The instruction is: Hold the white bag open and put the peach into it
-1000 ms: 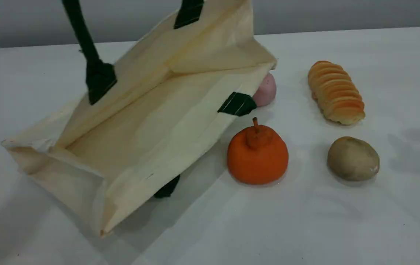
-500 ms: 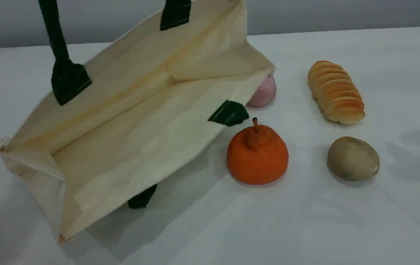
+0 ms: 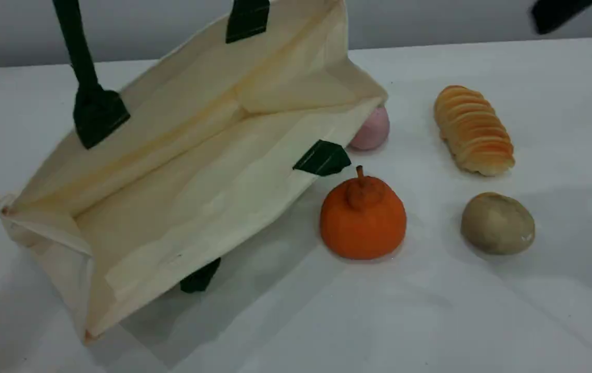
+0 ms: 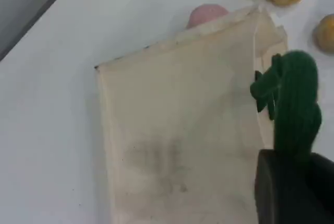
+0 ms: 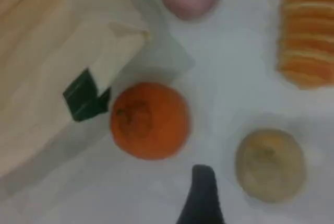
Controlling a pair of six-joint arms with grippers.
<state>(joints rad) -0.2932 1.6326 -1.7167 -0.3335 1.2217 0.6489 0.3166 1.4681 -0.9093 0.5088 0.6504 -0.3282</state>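
Hanging tilted from its rope handle (image 3: 75, 46) in the scene view, the white bag (image 3: 197, 171) shows an open mouth. Its lower edge rests on the table (image 3: 431, 311). The peach (image 3: 375, 129) sits outside, just beside the bag's far right corner. The right gripper (image 3: 591, 20) hovers at top right, fingers apart.

Left wrist view: the left gripper (image 4: 292, 182) is clamped on the rope handle.

Right wrist view: the peach lies beyond the orange fruit (image 5: 150, 120), apart from it.
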